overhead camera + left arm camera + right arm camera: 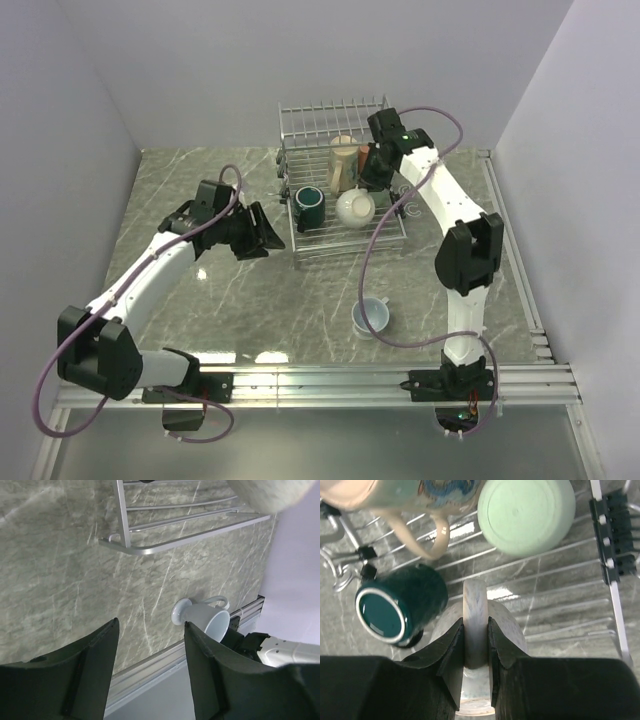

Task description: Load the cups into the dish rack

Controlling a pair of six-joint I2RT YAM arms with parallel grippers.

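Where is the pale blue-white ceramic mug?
Top view: the mug sits on the marble table, between the silver wire dish rack and the right arm's base.

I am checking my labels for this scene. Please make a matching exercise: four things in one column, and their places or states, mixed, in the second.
1. teal mug
2. green mug
3. pale blue mug
4. left gripper

a. open, empty
b. on the table, outside the rack
c. in the rack, base up
d. in the rack, on the left arm's side

Pairs: 1-d, 2-c, 3-b, 4-a
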